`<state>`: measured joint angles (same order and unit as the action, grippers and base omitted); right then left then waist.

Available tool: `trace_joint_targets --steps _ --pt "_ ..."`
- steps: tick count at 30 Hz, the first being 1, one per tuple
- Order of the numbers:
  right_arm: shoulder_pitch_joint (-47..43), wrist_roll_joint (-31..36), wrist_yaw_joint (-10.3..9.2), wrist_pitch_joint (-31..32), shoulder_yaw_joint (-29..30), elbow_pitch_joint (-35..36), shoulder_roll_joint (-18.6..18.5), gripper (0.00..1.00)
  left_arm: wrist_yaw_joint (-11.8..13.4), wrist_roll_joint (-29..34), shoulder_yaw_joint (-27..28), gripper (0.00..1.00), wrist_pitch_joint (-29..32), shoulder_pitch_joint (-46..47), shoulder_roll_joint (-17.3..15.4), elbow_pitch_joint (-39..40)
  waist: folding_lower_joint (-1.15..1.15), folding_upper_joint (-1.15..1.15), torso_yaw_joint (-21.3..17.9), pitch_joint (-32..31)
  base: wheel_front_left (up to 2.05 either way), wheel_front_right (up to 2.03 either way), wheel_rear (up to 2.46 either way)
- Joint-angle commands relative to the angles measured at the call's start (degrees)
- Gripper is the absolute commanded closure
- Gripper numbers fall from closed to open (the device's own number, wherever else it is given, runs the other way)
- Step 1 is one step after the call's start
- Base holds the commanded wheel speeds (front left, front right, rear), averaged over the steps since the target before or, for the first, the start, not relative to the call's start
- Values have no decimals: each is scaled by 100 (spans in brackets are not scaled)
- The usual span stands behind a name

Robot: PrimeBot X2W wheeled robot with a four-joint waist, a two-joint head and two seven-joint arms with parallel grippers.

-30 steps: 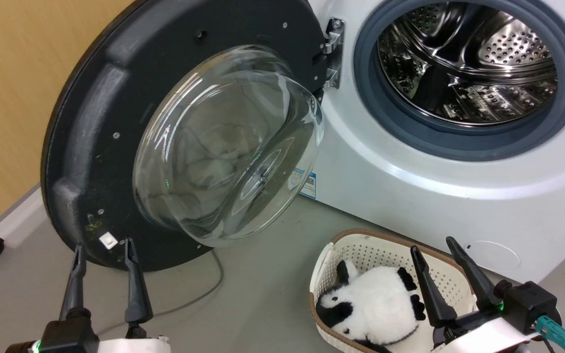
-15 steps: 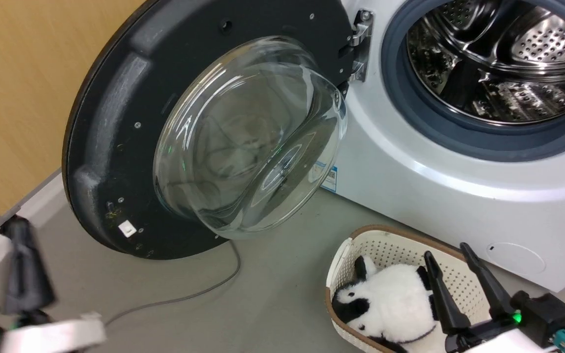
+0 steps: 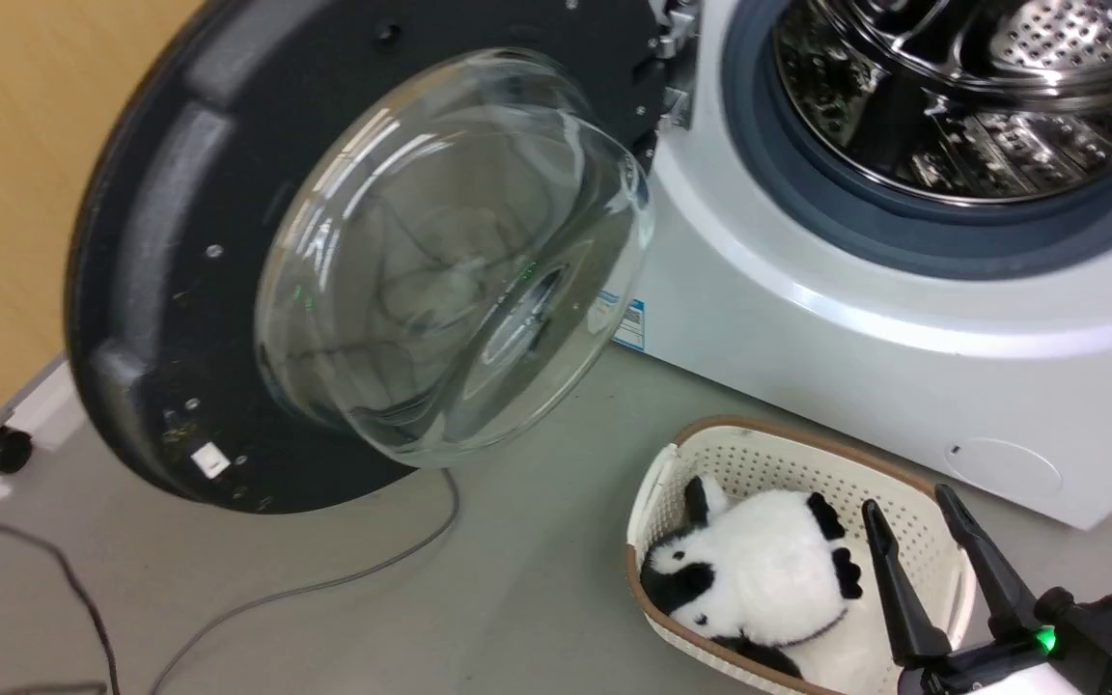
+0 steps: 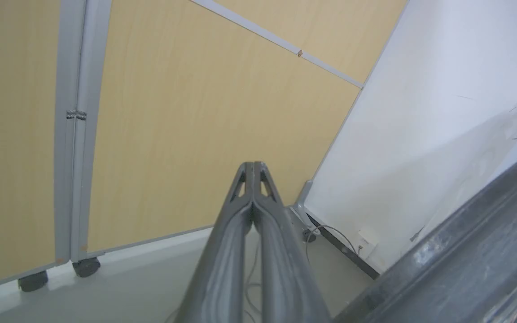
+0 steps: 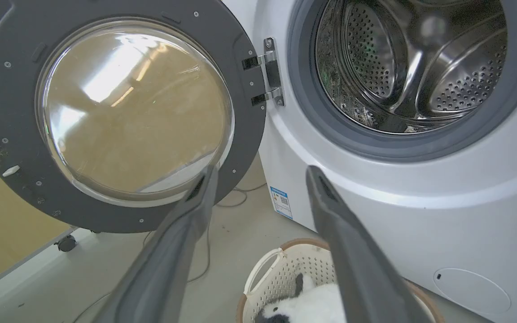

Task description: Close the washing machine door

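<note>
The washing machine door (image 3: pixel 363 261) stands swung wide open to the left of the washing machine (image 3: pixel 855 328). Its matte black inner side and bulging glass bowl face out into the room, and it hangs on the metal hinge (image 3: pixel 674 58) at the left edge of the opening. The steel drum (image 3: pixel 961 87) lies bare inside its grey rubber seal (image 3: pixel 903 236). Low on the white front I can see a blue sticker (image 3: pixel 629 323) near the left corner and a small round flap (image 3: pixel 1005 468) farther right.

On the grey floor (image 3: pixel 517 579) in front of the machine sits a cream perforated basket (image 3: pixel 778 449) with a black-and-white panda toy (image 3: pixel 759 569) lying in it. The right gripper (image 3: pixel 908 497) hangs over the near right part of that basket. Its two dark fingers are spread well apart with nothing between them, pointing toward the machine.

The left gripper (image 4: pixel 253 165) is off to the far left, beyond the door's outer edge. Its fingers are pressed tip to tip with nothing between them, aimed at the yellow wood partition (image 4: pixel 173 125) and apart from the door's dark rim. A grey cable (image 3: pixel 324 584) trails across the floor under the door, and a small black castor (image 3: pixel 6 449) sits at the foot of the partition.
</note>
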<state>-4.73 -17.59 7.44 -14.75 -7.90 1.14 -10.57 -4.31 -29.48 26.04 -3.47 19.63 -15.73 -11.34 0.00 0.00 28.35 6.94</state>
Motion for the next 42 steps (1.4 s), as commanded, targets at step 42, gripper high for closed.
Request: trace_joint_targets --steps 42 --pt "-30 -3 5 -25 155 -218 365 0 27 -4394 69 100 6925 -142 910 -26 0 0 -492 -414 0 0 0"
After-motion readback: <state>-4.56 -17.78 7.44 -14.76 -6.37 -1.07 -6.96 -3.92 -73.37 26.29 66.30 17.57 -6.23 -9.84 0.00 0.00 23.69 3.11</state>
